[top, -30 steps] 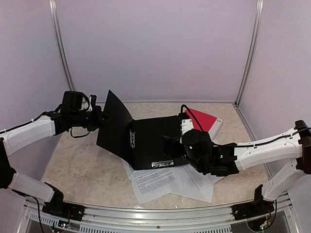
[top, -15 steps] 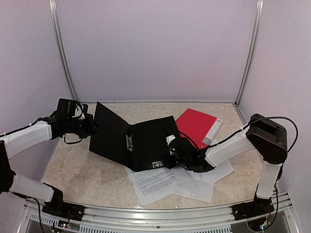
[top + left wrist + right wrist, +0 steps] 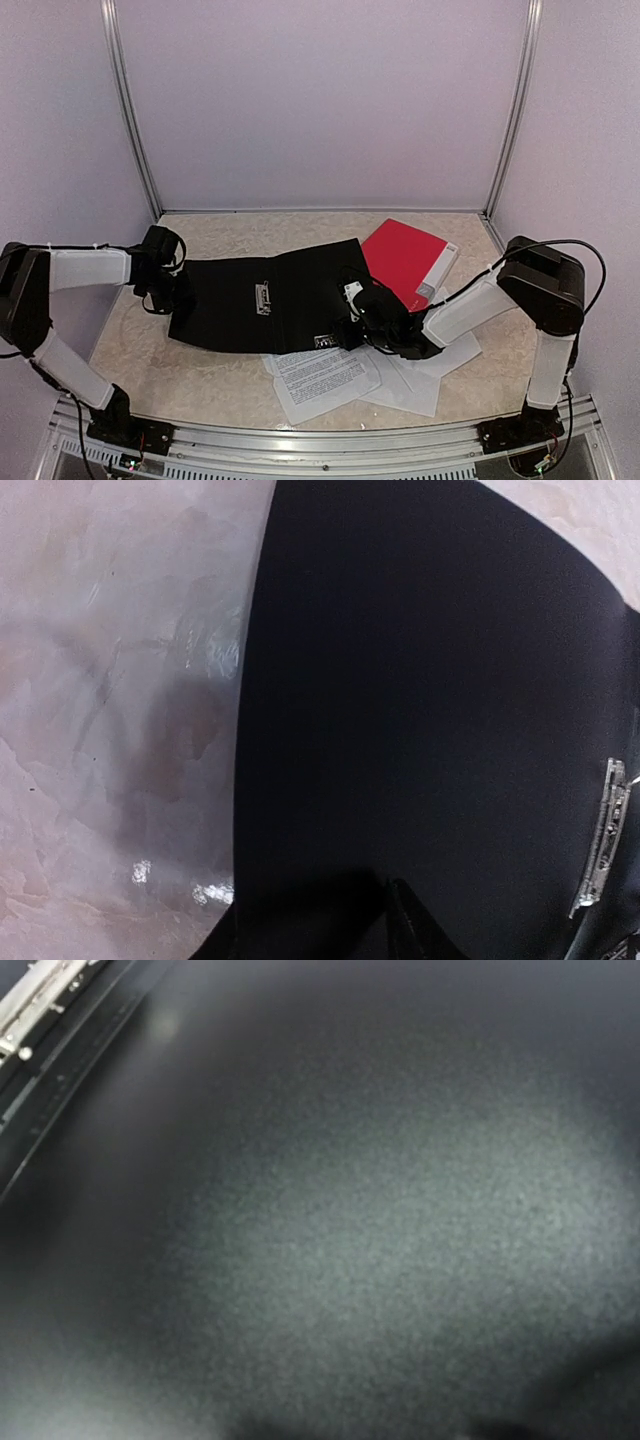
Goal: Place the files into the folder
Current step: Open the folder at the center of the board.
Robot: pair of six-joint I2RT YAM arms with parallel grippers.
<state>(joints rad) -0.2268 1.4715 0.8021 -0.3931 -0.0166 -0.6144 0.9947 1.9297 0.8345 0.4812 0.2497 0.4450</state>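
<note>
Black folder [image 3: 270, 295] lies opened out almost flat on the table [image 3: 150, 370], left of centre, right cover down and left cover still slightly raised at its outer edge, with a metal clip [image 3: 600, 840] along the spine. Files [image 3: 320, 375] sit outside it, fanned loosely toward the table's near edge at the middle, their far ends tucked under the folder's near edge. 1 sheet shows printed text and the others show blank sides. Red folder [image 3: 405, 255] lies shut toward the far right corner, touching the black folder's right cover. Left gripper [image 3: 170, 293] is low at the folder's left edge; the wrist view shows dark finger shapes against the black cover, and the jaws are partly open, though I cannot tell whether they are moving. Right gripper [image 3: 345, 322] is down over the right cover near its near edge. Its wrist view is a blurred black surface, probably the cover at close range, and the jaw state is unreadable.
</note>
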